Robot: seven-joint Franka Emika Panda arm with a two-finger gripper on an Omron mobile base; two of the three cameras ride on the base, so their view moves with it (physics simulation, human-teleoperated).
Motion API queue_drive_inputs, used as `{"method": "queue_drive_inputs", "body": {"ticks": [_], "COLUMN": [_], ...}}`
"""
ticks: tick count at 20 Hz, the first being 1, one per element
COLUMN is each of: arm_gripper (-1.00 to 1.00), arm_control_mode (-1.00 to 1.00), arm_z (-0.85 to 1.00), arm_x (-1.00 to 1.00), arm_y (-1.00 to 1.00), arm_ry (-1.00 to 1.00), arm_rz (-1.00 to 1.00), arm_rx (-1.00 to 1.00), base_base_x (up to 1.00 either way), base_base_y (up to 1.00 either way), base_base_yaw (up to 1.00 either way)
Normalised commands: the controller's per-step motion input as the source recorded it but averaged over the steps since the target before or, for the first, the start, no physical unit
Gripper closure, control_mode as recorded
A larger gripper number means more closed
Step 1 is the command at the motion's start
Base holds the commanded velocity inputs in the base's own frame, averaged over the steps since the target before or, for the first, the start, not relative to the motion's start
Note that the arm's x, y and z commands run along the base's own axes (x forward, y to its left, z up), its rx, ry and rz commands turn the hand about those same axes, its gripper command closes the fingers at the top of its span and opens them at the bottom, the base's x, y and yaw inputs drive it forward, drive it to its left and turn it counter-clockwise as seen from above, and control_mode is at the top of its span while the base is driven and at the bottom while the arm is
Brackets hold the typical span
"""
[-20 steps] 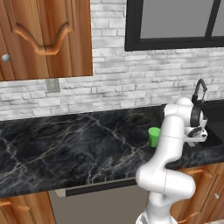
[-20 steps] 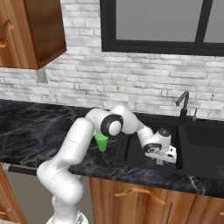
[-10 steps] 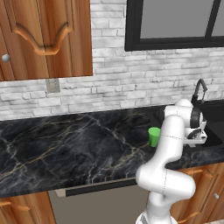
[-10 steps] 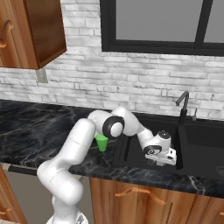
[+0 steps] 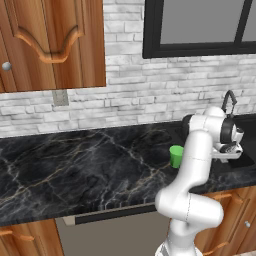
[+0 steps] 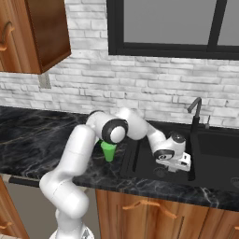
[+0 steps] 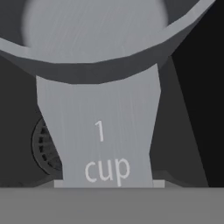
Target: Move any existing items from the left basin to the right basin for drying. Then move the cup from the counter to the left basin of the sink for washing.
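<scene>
Measuring cup [image 7: 98, 109] in left basin of sink [image 6: 140, 161], handle running 12-to-6 straight toward tool [image 6: 179, 163], jaws narrowed about handle, green cup [image 6: 108, 150] waiting on table [image 6: 42, 140].

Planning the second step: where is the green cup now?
The green cup stands on the counter just left of the sink, behind the arm's elbow.

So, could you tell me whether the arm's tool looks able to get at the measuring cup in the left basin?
Probably yes: the tool is low in the left basin of the sink, and the handle of the measuring cup appears to lie right between its finger tips, with nothing in the way.
</scene>
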Motion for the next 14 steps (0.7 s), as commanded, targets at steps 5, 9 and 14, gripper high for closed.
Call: {"method": "queue_drive_inputs", "body": {"ticks": [5,9,14], "arm_gripper": [1.0,1.0,1.0], "arm_control_mode": [-1.0,-1.0,-1.0], "arm_z": [0.82,0.75,0.74], "arm_x": [-0.18,-0.22,-0.24], "arm_y": [0.0,-0.01,-0.1], "arm_ry": [-0.07,-0.07,-0.06], "arm_rz": [-0.01,-0.03,-0.06], "arm_rx": [0.0,0.0,0.0], "base_base_x": [0.0,0.0,0.0], "base_base_y": [0.0,0.0,0.0], "base_base_yaw": [0.0,0.0,0.0]}}
